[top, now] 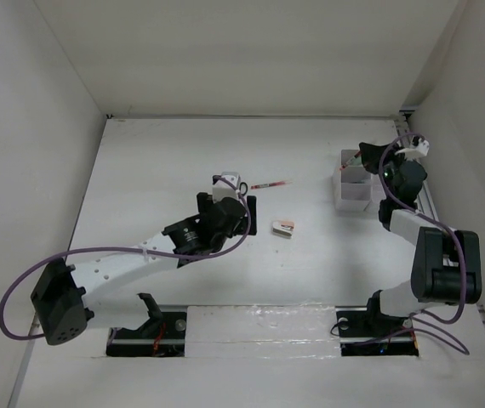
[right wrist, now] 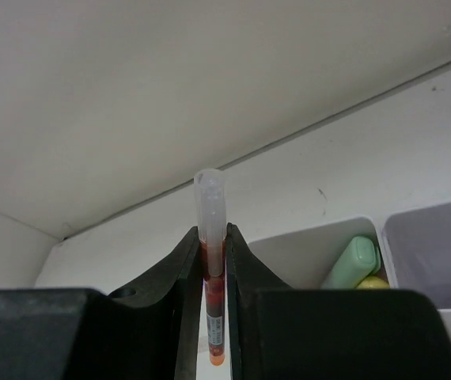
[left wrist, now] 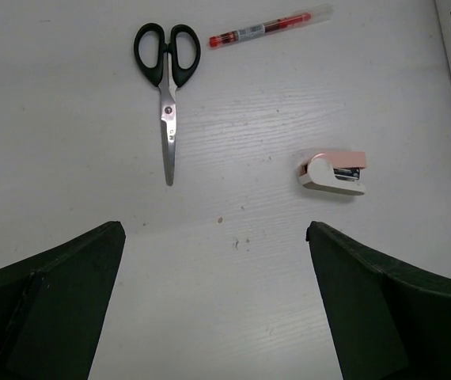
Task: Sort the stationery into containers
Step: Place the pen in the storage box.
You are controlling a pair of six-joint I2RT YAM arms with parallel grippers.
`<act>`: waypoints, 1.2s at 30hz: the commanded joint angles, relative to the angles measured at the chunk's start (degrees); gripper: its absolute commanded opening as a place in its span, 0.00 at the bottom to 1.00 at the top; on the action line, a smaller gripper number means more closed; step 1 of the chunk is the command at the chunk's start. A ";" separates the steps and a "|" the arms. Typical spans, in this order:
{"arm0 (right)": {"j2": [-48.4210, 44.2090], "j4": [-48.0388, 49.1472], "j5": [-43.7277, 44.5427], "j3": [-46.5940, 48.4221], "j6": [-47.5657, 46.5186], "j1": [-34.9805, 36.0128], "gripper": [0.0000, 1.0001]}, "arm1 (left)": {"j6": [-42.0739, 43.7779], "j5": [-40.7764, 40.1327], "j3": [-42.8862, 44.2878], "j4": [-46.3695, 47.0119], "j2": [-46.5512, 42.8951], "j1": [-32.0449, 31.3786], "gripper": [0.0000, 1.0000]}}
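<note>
Black-handled scissors [left wrist: 167, 79] lie flat on the table, and a thin red pen [left wrist: 261, 29] lies just right of their handles. A white-pink stapler [left wrist: 334, 172] rests further right. My left gripper [left wrist: 214, 229] hovers above bare table short of these items, open with nothing between its fingers. My right gripper [right wrist: 212, 231] is shut on a second red pen [right wrist: 210, 206], held upright beside the white containers [right wrist: 312, 245]. A light green marker [right wrist: 354, 261] and a yellowish item [right wrist: 374, 281] sit in one compartment. From above, the right gripper [top: 360, 157] is at the containers' [top: 353, 189] far edge.
White walls close in the table on the left, back and right. In the top view the loose red pen [top: 268, 184] and the stapler [top: 283, 228] lie mid-table, right of the left gripper [top: 230, 204]. The arm bases stand at the near edge.
</note>
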 commanded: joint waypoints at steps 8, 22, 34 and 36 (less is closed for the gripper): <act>0.45 6.63 8.01 0.42 -7.69 0.21 0.00 | 1.41 0.80 1.21 2.13 2.21 0.00 1.00; 2.22 6.73 14.52 -1.35 -7.17 2.23 0.03 | 1.94 2.47 1.21 3.19 2.74 0.00 1.00; -0.60 -1.63 16.99 -0.74 -6.64 3.90 0.33 | 1.41 2.47 2.27 2.13 2.74 0.00 1.00; -1.12 -2.15 17.51 -0.74 -6.64 4.43 0.45 | 1.41 2.47 2.27 2.13 2.74 0.00 1.00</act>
